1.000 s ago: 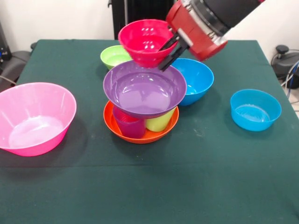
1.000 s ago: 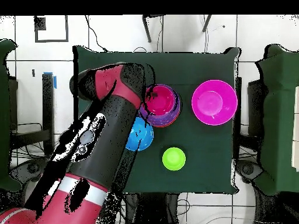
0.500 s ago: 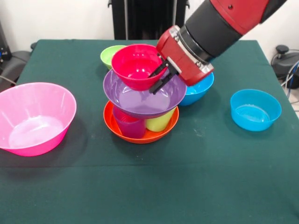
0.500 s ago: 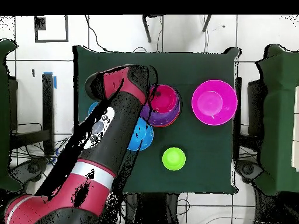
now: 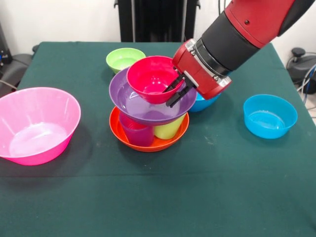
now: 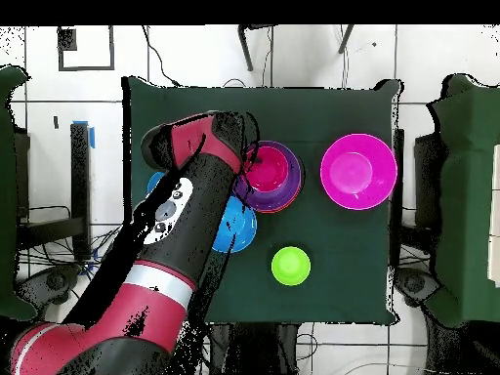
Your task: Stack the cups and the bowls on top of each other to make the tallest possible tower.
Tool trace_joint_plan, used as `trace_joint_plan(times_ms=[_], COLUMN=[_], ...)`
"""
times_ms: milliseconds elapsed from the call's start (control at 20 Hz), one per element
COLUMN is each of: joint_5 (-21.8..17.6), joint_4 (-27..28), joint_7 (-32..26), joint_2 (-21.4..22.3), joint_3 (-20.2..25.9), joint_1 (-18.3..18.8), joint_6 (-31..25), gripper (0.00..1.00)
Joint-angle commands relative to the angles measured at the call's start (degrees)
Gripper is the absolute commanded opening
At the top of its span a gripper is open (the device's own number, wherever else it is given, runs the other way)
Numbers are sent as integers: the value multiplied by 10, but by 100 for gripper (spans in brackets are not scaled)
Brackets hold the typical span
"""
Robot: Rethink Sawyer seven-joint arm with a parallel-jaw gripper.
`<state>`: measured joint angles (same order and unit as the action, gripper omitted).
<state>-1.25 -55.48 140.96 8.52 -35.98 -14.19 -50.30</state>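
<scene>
the rim of the small red bowl (image 5: 154,78) is pinched between the closed fingers (image 5: 181,90) of the gripper (image 5: 177,89). the bowl is held tilted inside the purple bowl (image 5: 143,104), which is carried by the purple cup (image 5: 135,132) and lime cup (image 5: 168,129) standing in the orange bowl (image 5: 148,143). the other bowls are left empty.

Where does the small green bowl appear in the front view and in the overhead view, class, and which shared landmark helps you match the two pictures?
Front view: the small green bowl sits toward the top, left of centre, behind the tower.
Overhead view: it lies low, right of centre, alone on the cloth.
Shared landmark: the big pink bowl, far left in front, right side overhead.
</scene>
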Motion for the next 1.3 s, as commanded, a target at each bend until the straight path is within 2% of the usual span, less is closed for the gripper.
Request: trace_joint_plan(times_ms=[50,550,1300], joint_5=[-43,-62,-60], joint_4=[-15,-24,-68], joint_7=[-79,-79,-45], joint_2=[0,0,8], joint_3=[80,74,87], joint_1=[13,11,0], joint_6=[32,40,74], gripper=[0,0,0])
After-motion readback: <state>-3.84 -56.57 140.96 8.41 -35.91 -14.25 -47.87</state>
